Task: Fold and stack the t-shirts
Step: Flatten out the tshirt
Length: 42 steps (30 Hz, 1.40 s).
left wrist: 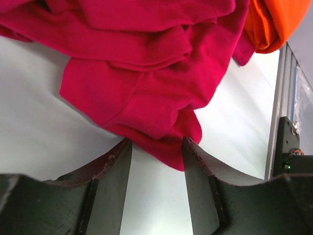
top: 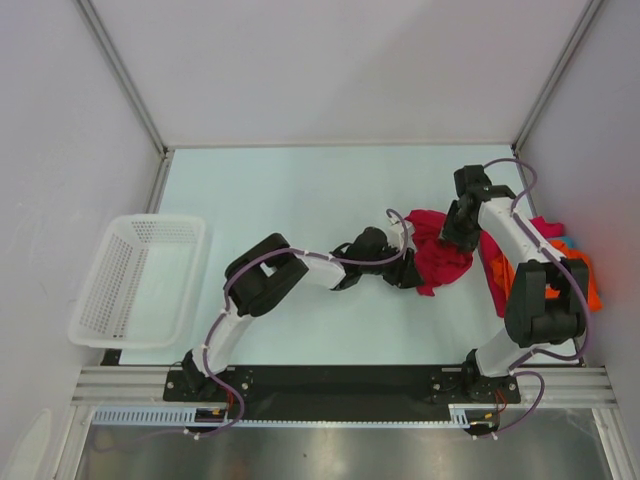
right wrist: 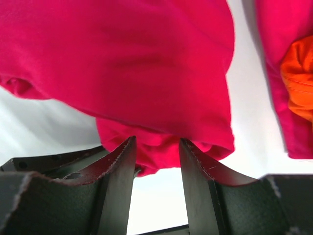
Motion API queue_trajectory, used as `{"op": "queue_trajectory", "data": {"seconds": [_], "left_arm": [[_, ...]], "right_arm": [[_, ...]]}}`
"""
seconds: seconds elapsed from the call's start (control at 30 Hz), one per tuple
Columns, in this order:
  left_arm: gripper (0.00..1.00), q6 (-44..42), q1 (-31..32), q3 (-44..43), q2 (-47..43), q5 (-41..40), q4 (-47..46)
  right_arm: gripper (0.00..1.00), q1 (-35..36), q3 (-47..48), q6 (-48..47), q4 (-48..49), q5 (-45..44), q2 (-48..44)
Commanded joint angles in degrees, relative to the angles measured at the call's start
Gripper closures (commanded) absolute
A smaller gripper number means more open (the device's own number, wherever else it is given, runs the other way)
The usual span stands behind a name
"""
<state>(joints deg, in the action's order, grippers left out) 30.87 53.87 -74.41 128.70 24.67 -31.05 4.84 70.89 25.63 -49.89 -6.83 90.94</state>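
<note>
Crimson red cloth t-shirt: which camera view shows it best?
Top external: only there does the outline of the crumpled crimson red cloth t-shirt show. Both wrist views sit too close, showing only folds and a lower edge.

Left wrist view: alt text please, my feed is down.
A crumpled red shirt fills the upper view, its lowest corner dipping between the tips of the left gripper, whose jaws stand apart. An orange shirt shows at top right, and the white table lies beneath.
</note>
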Motion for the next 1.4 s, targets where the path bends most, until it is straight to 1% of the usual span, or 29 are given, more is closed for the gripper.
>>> {"op": "queue_trajectory", "data": {"seconds": [0.0,0.03,0.07,0.1,0.13,0.17,0.2,0.23,0.5,0.63,0.87,1.0,1.2,1.33,1.37], "left_arm": [[0.48,1.82,0.80,-1.70,1.99,2.31,-1.03],[0.50,1.82,0.89,-1.96,2.08,2.32,-1.21],[0.53,1.91,0.98,-1.88,2.08,2.40,-1.21],[0.57,1.91,0.98,-2.05,2.16,2.67,-1.38],[0.72,1.91,0.98,-2.14,2.16,2.84,-1.30],[0.83,1.91,0.98,-2.14,2.08,2.67,-1.12],[0.95,2.00,1.06,-2.05,1.99,1.89,-0.69],[1.00,1.91,0.98,-1.70,1.81,1.53,-0.42],[1.00,0.42,1.07,0.50,-0.56,0.56,-0.77],[1.00,-0.11,0.98,2.68,-2.31,-1.36,-0.33],[1.00,-4.15,1.15,4.80,-6.79,-5.85,7.13],[1.00,-5.47,1.15,7.87,-10.40,-8.84,9.95],[1.00,-5.91,0.45,10.07,-17.25,-11.83,14.78],[1.00,-7.23,-0.86,10.87,-22.87,-14.29,20.66],[1.00,-7.49,-1.83,10.95,-25.67,-14.56,21.98]], "right_arm": [[0.55,-0.53,1.97,-1.11,-0.12,-3.98,0.91],[0.56,-0.62,1.88,-1.28,0.14,-4.07,1.08],[0.58,-0.71,1.62,-1.37,0.49,-4.16,1.26],[0.71,-0.80,1.44,-1.46,0.75,-4.16,1.70],[0.82,-0.89,1.27,-1.37,1.02,-4.07,1.61],[0.93,-0.80,0.83,-1.20,1.54,-4.07,1.70],[1.00,-0.80,0.65,-1.11,1.81,-3.98,1.70],[1.00,-0.80,0.48,-1.11,2.25,-3.89,1.61],[1.00,-0.54,-1.02,-1.63,4.18,-3.10,-0.67],[1.00,-0.01,-1.98,-1.37,5.15,-3.01,-2.60],[1.00,1.57,-3.22,0.30,8.05,-1.26,-3.66],[1.00,2.80,-2.78,0.91,10.07,-0.20,-3.57],[1.00,3.86,1.78,0.57,10.78,1.47,-3.40],[1.00,3.86,5.83,-0.49,10.87,2.26,-3.84],[1.00,3.95,6.71,-0.66,10.87,2.43,-3.92]]}}
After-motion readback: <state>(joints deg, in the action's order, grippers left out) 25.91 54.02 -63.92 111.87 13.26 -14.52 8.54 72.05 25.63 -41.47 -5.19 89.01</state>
